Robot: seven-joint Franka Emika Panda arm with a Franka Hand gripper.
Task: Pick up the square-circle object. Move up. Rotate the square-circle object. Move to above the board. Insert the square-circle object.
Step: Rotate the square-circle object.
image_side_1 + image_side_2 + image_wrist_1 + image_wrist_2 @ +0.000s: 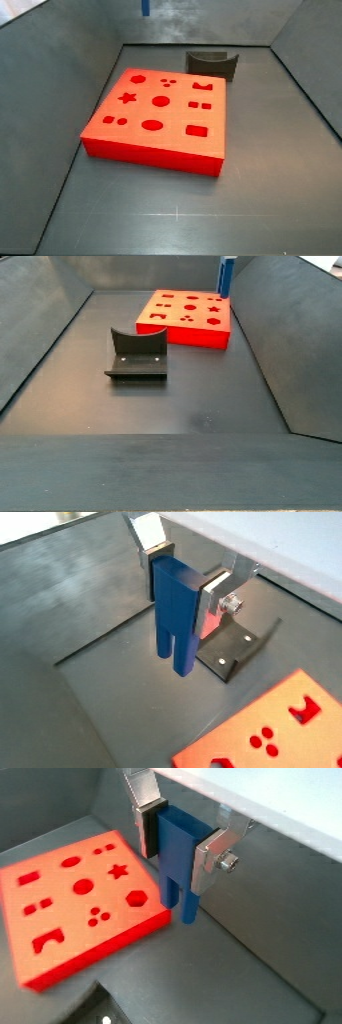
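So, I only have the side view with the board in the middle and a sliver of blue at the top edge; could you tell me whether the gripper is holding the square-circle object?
Observer: Yes. In both wrist views the gripper is shut on the square-circle object, with a finger on each side.
Operator: Which way do its prongs point?
Observer: Down towards the floor; the piece hangs upright.
Operator: Is it over the board?
Observer: Not yet, it seems. In a wrist view the prongs show just beside the board, over dark floor.
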